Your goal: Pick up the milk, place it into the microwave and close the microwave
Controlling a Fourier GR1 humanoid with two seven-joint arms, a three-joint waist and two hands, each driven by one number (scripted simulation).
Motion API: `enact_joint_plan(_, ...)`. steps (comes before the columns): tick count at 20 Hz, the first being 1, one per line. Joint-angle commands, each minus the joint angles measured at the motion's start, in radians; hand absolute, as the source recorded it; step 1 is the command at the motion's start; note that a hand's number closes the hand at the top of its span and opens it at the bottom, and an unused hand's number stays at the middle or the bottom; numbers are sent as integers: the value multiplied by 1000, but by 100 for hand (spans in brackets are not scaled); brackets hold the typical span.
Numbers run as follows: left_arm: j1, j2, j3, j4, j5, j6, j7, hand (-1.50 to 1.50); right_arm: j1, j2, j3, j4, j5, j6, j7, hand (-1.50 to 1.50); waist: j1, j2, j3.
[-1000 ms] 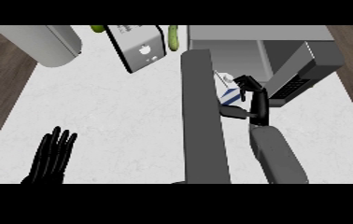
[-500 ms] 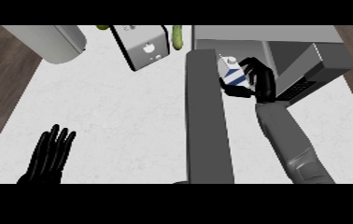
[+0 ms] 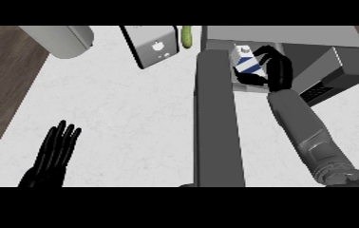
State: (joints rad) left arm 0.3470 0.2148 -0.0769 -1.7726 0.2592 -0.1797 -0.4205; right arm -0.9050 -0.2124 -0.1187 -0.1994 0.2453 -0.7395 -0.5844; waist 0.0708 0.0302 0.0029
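The milk carton (image 3: 245, 62), white with blue stripes, is held upright by my right hand (image 3: 275, 71), whose fingers and thumb curl round it. Hand and carton are at the mouth of the grey microwave (image 3: 308, 56) at the upper right. The microwave's open door (image 3: 217, 122) stands edge-on as a long grey slab just left of the carton, reaching down to the view's lower edge. My left hand (image 3: 54, 153) rests open at the lower left, fingers up, far from the carton.
A silver device (image 3: 154, 50) with an apple logo stands left of the door, with a green vegetable (image 3: 187, 36) beside it. A grey cylinder (image 3: 61, 40) stands at the upper left. The counter's left edge (image 3: 21, 87) meets dark wood flooring.
My right hand has carried the milk carton farther up and toward the microwave's opening. The view has shifted, so the left hand shows a little higher and to the right.
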Motion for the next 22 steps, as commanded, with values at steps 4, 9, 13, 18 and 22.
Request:
enact_joint_plan(4,-52,13,1,40,-67,27,9,-150,-63,-38,-31,57,6,-150,30,150,19,13,1)
enact_joint_plan(9,-26,15,-24,28,-92,21,5,-150,-89,-90,22,117,72,-151,64,-150,47,20,1)
enact_joint_plan(13,-45,25,-22,25,-89,15,26,-150,-83,-76,34,142,86,-126,74,-150,52,24,3)
enact_joint_plan(18,-85,9,-22,49,-92,23,24,-150,-108,-74,32,135,83,-5,56,-150,47,25,4)
enact_joint_plan(22,-75,-14,-44,67,-93,12,-7,-150,-86,-32,2,103,51,42,-7,-150,37,18,3)
